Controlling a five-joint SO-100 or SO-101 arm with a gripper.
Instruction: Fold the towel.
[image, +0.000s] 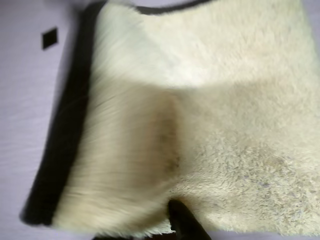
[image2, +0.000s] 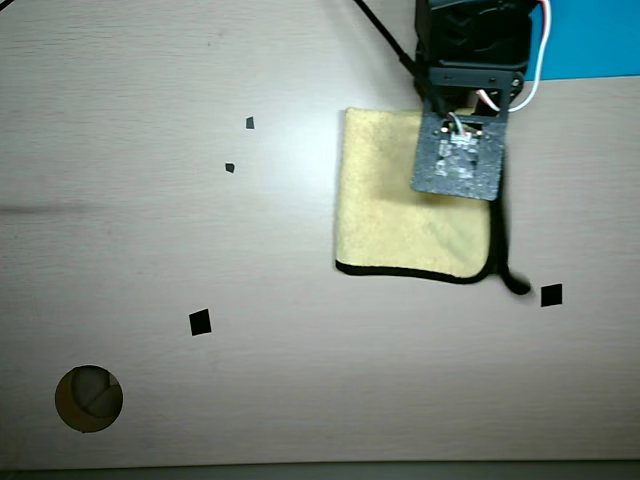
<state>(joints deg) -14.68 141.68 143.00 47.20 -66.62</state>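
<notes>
I have the pale yellow fuzzy terry towel with black edge trim (image2: 400, 215) lying mid-table, one flap draped over itself in the blurred wrist view, probably mid-fold. My gripper (image: 185, 227) sits low over it; I cannot tell its opening.

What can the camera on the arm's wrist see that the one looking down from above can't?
Only the wrist view shows the towel's fuzzy pile up close, with a raised, blurred flap and a dark fingertip at the bottom edge. Only the overhead view shows the towel's whole outline, the arm over it, the loop at one corner, a blue sheet and a round hole in the table. Both show the pale yellow cloth, its black trim and black square markers.
</notes>
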